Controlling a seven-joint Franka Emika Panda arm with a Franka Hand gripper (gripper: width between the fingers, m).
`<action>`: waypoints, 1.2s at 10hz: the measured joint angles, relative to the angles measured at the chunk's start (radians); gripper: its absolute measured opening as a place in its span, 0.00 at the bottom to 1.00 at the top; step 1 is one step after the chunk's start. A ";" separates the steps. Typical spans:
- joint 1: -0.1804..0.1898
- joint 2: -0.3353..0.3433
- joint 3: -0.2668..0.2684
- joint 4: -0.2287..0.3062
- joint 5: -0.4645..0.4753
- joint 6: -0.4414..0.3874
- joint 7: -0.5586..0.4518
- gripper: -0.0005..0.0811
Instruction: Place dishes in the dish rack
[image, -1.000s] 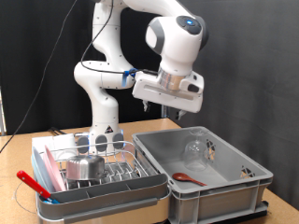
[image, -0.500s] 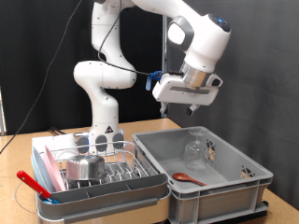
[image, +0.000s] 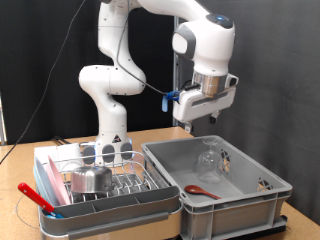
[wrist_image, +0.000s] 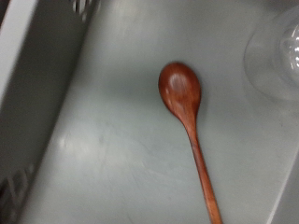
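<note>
The dish rack (image: 120, 207) is a pale grey-blue tray with silver wire prongs, at the exterior view's left. A small steel bowl (image: 90, 180) sits in it, and a pink plate (image: 46, 180) stands on edge at its left side. The clear glass (image: 208, 160) lies in the deeper grey crate (image: 250, 205) to the right, and shows in the wrist view (wrist_image: 276, 56) too. My gripper (image: 211, 119) hangs well above the crate, pointing down, with nothing seen between its fingers. The fingers do not show in the wrist view.
A brown wooden spoon (image: 200, 190) lies on the crate floor near the glass, and fills the middle of the wrist view (wrist_image: 187, 112). A red-handled utensil (image: 35, 197) lies at the rack's front left corner. The robot base (image: 110, 130) stands behind the rack.
The arm has swung towards the exterior view's right and the hand has turned from tilted to less tilted over the grey crate. The dishes have not moved.
</note>
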 joint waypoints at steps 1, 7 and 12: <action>0.005 0.001 0.007 -0.007 -0.001 0.038 -0.061 1.00; 0.012 0.013 0.046 -0.102 0.021 0.268 -0.126 1.00; 0.007 0.121 0.043 -0.167 -0.139 0.399 -0.069 1.00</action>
